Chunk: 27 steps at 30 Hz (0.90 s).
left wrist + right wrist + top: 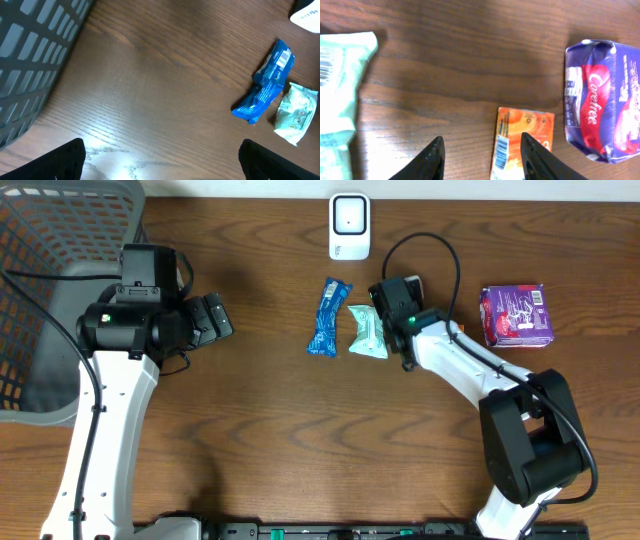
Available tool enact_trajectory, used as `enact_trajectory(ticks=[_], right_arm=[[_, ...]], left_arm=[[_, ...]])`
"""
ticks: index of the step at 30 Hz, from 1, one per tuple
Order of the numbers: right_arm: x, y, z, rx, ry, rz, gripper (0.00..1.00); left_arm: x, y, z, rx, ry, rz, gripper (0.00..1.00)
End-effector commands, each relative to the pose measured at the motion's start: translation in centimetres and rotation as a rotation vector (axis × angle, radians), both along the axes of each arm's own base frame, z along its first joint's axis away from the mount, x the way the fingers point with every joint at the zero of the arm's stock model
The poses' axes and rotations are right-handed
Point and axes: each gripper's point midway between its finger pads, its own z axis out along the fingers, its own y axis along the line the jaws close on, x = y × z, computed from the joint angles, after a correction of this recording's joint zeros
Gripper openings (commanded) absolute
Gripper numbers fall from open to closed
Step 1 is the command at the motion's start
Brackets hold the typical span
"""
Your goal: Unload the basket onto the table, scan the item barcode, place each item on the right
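1. Black-fingered, the right gripper [481, 140] stands with its jaws parted and nothing clamped between them; bare wood shows in the gap.
2. Just under it lies the orange packet [522, 142], flat on the table [270, 430]. The wrist view shows a barcode strip along the packet's 9 o'clock edge. The finger on the 3 o'clock side crosses the packet's face, and I cannot tell whether it touches.
3. At 3 o'clock from the orange packet, near but apart from it, sits the purple pack [602, 100] with white lettering on a red band.
4. At 9 o'clock from that gripper lies the pale green packet [367, 332], a barcode showing on its upper corner in the wrist view.
5. The blue wrapper [328, 317] lies just beside the green one, at its 9 o'clock, long axis running roughly 12 to 6.
6. The white scanner [349, 225] stands at 12 o'clock from those two packets, at the far edge of the table, well apart from the orange packet.
7. The left gripper [160, 150] hangs over bare wood at 9 o'clock from the blue wrapper, fingers spread wide and empty.
8. A grey mesh basket [60, 240] fills the 10 o'clock corner, behind the left arm.
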Motion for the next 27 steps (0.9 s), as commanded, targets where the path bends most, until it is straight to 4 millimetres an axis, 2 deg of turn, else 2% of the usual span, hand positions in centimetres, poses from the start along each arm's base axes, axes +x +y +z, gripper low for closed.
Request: enact_trajectory(ticks=[1,3,5,10,12,16,22,27], right_arm=[[1.4,0.1,2.1,0.041,-0.017,-0.020,0.46],[1.7,-0.9,3.2,0.050,0.004,-0.042,0.47],[1.5,-1.6,3.4,0.093,0.048,-0.057,0.47],[-1.2,-2.8,1.2,0.271,0.238,-0.092,0.44],[-2.5,-3.8,0.3,0.320,0.301,-0.128,0.42],[-3.8,-6.0,-1.3,0.342,0.347,-0.189,0.41],[-3.8,-8.2,-2.5,0.354,0.325,-0.238,0.39],[-3.4,-7.6,-3.4,0.427,0.308,-0.214,0.38]], left_arm=[[0.1,0.3,0.1,0.009,-0.001,0.012,0.98],[0.1,0.3,0.1,0.009,-0.001,0.012,0.98],[0.1,0.3,0.1,0.009,-0.001,0.012,0.98],[0.1,0.3,0.1,0.009,-0.001,0.012,0.98],[0.1,0.3,0.1,0.009,-0.001,0.012,0.98],[0.1,0.3,0.1,0.009,-0.001,0.012,0.98],[0.1,0.3,0.1,0.009,-0.001,0.012,0.98],[0.1,0.3,0.1,0.009,-0.001,0.012,0.98]])
